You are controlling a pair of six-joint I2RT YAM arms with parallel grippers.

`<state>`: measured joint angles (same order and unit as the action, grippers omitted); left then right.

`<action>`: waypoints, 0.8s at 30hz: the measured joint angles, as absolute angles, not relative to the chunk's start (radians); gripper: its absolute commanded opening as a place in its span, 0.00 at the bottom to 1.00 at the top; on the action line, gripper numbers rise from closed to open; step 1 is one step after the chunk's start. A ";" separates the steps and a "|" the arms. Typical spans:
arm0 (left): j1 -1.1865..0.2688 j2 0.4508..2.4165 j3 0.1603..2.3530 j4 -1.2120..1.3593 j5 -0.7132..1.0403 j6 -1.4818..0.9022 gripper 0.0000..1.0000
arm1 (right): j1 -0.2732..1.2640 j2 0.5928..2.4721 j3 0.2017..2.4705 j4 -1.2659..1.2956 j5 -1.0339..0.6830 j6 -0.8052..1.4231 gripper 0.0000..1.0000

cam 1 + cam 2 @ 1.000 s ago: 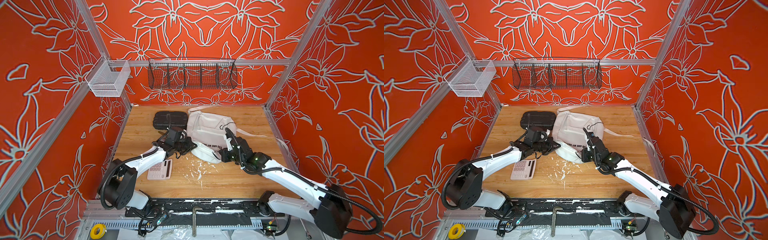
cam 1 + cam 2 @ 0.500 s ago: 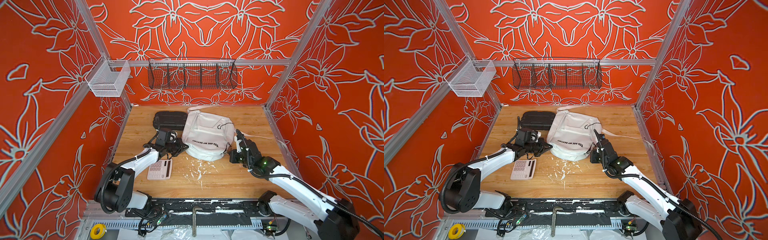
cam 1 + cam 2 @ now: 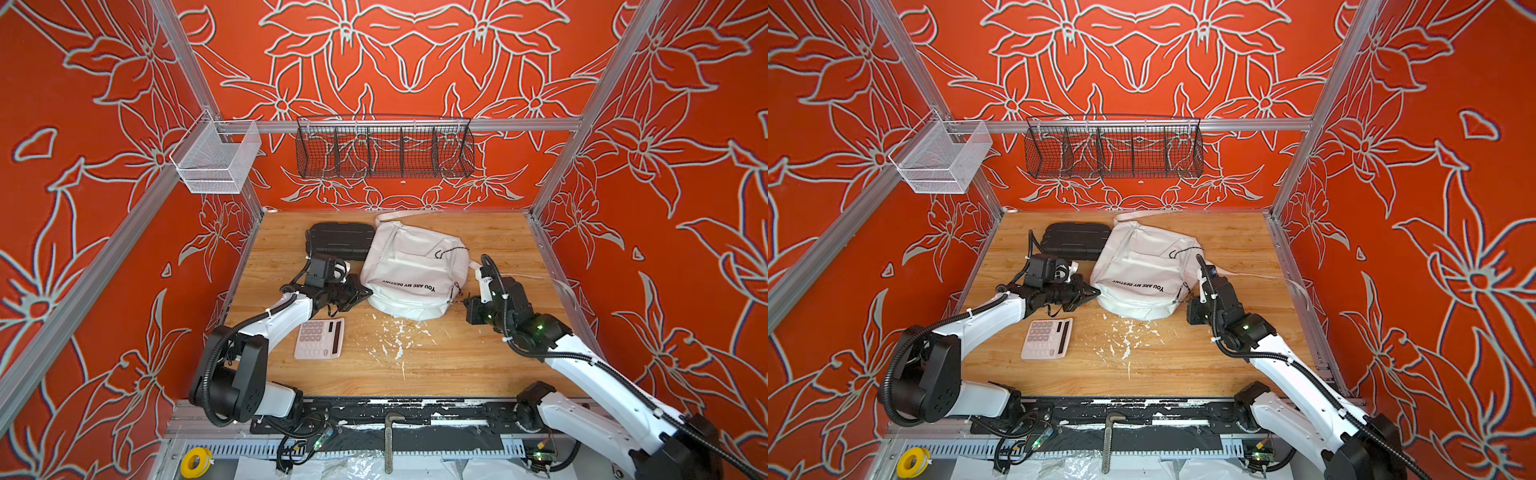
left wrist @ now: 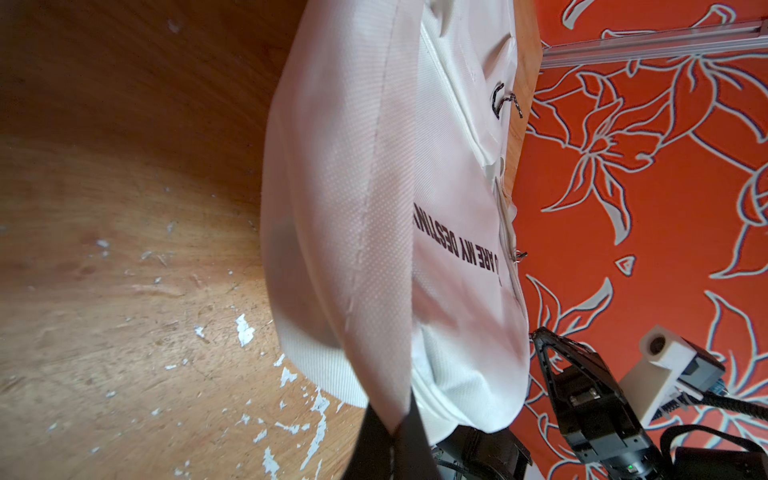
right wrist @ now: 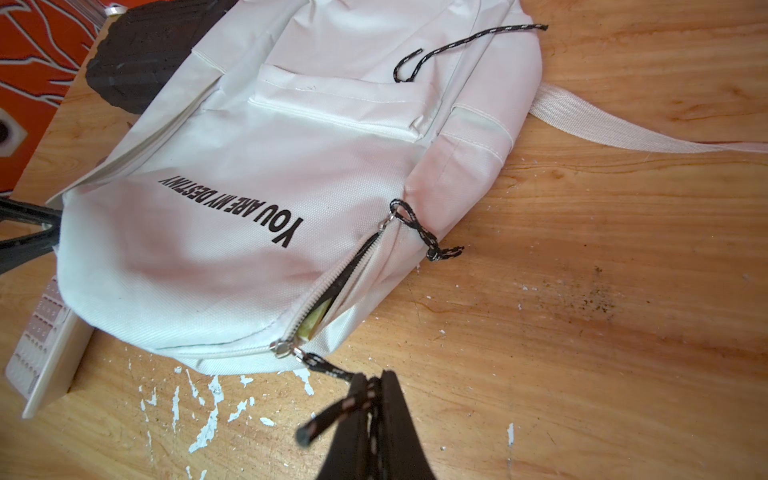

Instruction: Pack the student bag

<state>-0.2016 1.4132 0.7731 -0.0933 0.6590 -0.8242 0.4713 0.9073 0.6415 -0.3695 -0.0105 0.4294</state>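
Your student bag [image 3: 411,266] [image 3: 1142,266], the large white fabric backpack with the black "YOU ARE MY DESTINY" print, lies print-up toward the back middle of the wooden table [image 3: 457,365]. A second ago its near end was rumpled between the two grippers and the print barely showed. Now the arms have drawn apart and the fabric is stretched flat.

Your left gripper [image 4: 390,419] [image 3: 369,292] is clamped on a fold of fabric at the bag's near left corner, anchoring it. Your right gripper [image 5: 370,382] [image 3: 464,300] is pinched shut on the black cord zipper pull [image 5: 328,368] at the near right corner, with the cord taut to its metal slider [image 5: 280,348]. Between that slider and a second one, whose cord [image 5: 419,232] lies free, the zip gapes in a short open slit [image 5: 345,274]. A yellow-green edge [image 5: 313,322] shows inside it.

So you probably have the tension the zip needs, one side held and the other pulled. I cannot tell whether this pull widens or closes the slit. The slit looks too short for what waits outside the bag. The pale pink flat calculator [image 3: 319,338] lies just beside the near left corner. The black hard rectangular case [image 3: 338,240] touches the bag's far left edge. A white webbing strap [image 5: 602,124] trails off to the right, and white paint flecks [image 3: 395,336] dot the wood in front.
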 measured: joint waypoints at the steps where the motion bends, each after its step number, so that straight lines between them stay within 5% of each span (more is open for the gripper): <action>1: -0.199 1.414 0.773 -0.097 0.661 -0.818 0.00 | 0.469 0.909 0.641 -0.369 -0.019 0.427 0.00; 7: -0.194 1.425 0.773 -0.108 0.667 -0.797 0.00 | 0.434 0.956 0.642 -0.364 -0.102 0.391 0.00; 8: -0.192 1.431 0.773 -0.107 0.669 -0.796 0.05 | 0.429 0.957 0.642 -0.351 -0.134 0.379 0.00; 12: -0.208 1.438 0.773 -0.089 0.650 -0.778 0.53 | 0.425 0.965 0.642 -0.284 -0.245 0.364 0.00; 15: -0.310 1.374 0.773 -0.083 0.551 -0.719 0.72 | 0.437 0.980 0.646 -0.262 -0.294 0.364 0.00; 24: -0.686 1.152 0.783 -0.059 0.221 -0.364 0.77 | 0.493 1.024 0.757 -0.252 -0.348 0.387 0.00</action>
<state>-0.6857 1.1519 0.7834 -0.0589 0.2207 -0.3641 0.4927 1.0237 0.7567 -0.2516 -0.3477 0.3874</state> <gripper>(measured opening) 0.778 0.076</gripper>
